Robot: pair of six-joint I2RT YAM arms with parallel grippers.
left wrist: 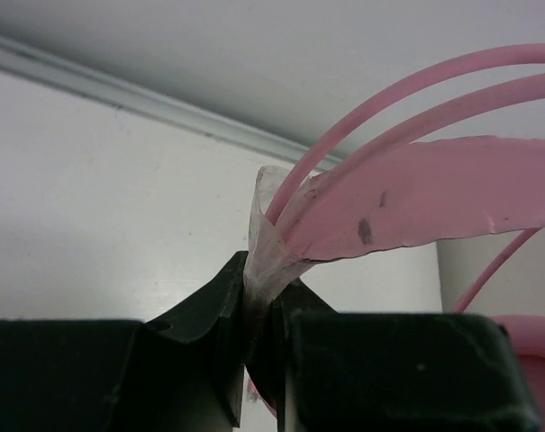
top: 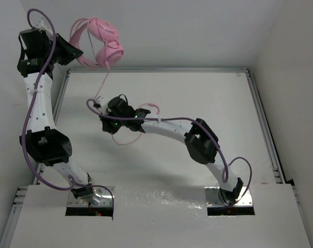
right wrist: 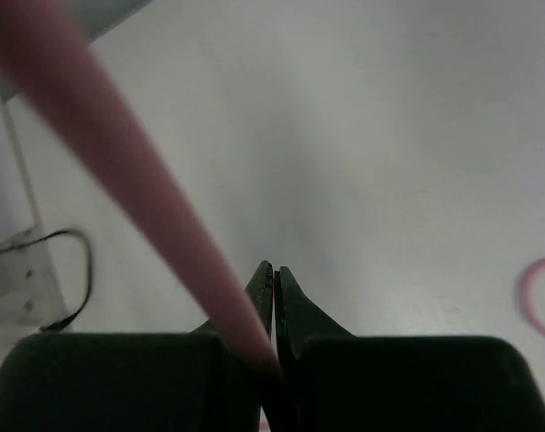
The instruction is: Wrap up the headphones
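Headphones (top: 102,44) in left pincer (left wrist: 263,297)

Gripping with both arms out.
Reaching high and far-left with left arm (top: 40,98), left gripper (left wrist: 265,301) pinched tight on headphones (top: 102,44); stretching right arm (top: 197,139) leftward, elbow bent, right gripper (right wrist: 274,274) pressed closed on cord (right wrist: 119,153).

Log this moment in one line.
left pincer: shut on headphones headband, off table, far left | right pincer: shut on cord, mid-table | cord: hangs from headphones to right pincer
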